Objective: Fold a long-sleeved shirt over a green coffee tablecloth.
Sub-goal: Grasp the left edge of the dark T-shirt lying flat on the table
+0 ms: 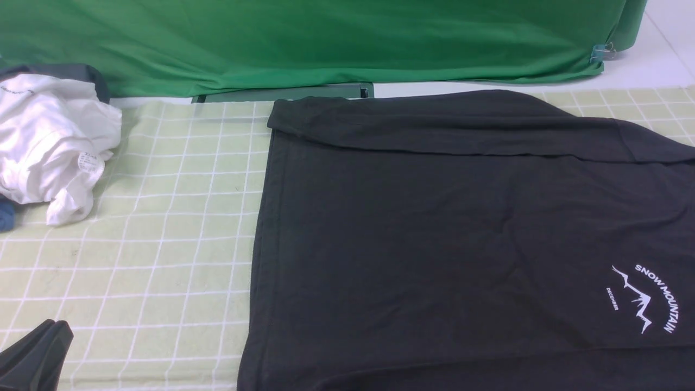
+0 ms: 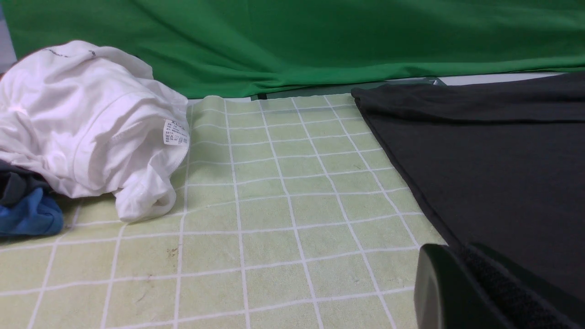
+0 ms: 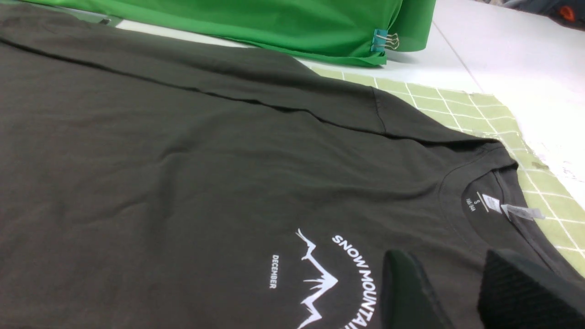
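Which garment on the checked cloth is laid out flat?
The black long-sleeved shirt with the white SNOW MOUNTAIN print, on the robot's right. The white garment on the left lies crumpled in a heap.

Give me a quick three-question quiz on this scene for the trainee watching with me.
1. True or false: the white garment lies on top of the long-sleeved shirt.
2. The right end effector is nearest which part of the shirt? A: the bottom hem. B: the collar and the SNOW MOUNTAIN print. C: the folded strip along the far edge.
3. Fill in: the left end effector has its jaws ____.

Key
1. False: it sits apart from the shirt, on the green coffee tablecloth.
2. B.
3. Shut.
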### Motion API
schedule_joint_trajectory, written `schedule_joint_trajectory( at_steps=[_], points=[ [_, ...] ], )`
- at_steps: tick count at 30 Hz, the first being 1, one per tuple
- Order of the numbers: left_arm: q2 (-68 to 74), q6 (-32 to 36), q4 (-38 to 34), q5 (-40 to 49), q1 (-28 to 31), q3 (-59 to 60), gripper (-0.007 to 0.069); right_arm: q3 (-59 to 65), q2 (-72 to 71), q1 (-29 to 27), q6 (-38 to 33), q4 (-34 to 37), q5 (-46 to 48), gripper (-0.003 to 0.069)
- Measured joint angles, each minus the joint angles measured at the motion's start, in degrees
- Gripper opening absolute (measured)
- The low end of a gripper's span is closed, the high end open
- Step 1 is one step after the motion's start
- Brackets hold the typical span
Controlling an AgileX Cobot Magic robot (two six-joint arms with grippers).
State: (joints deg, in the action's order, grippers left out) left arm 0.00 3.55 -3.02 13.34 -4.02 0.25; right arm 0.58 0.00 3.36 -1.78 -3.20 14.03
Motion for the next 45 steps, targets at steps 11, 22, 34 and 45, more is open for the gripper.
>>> schedule_joint_trajectory(
  at_steps=[11, 22, 34, 45],
  points=[
    [0.0, 0.0, 0.0, 0.0, 0.0, 0.0, 0.0035, 0.0, 0.0, 0.0, 0.0, 0.0, 0.0, 0.0244],
    [0.0, 0.0, 0.0, 0.0, 0.0, 0.0, 0.0035, 0.0, 0.0, 0.0, 0.0, 0.0, 0.0, 0.0244],
    [0.0, 0.0, 0.0, 0.0, 0.0, 0.0, 0.0035, 0.0, 0.0, 0.0, 0.0, 0.0, 0.0, 0.0244],
    [0.0, -0.17, 1.65, -1.14, 0.0, 0.0, 0.0035, 0.0, 0.0, 0.0, 0.0, 0.0, -0.55, 0.0244]
  ],
)
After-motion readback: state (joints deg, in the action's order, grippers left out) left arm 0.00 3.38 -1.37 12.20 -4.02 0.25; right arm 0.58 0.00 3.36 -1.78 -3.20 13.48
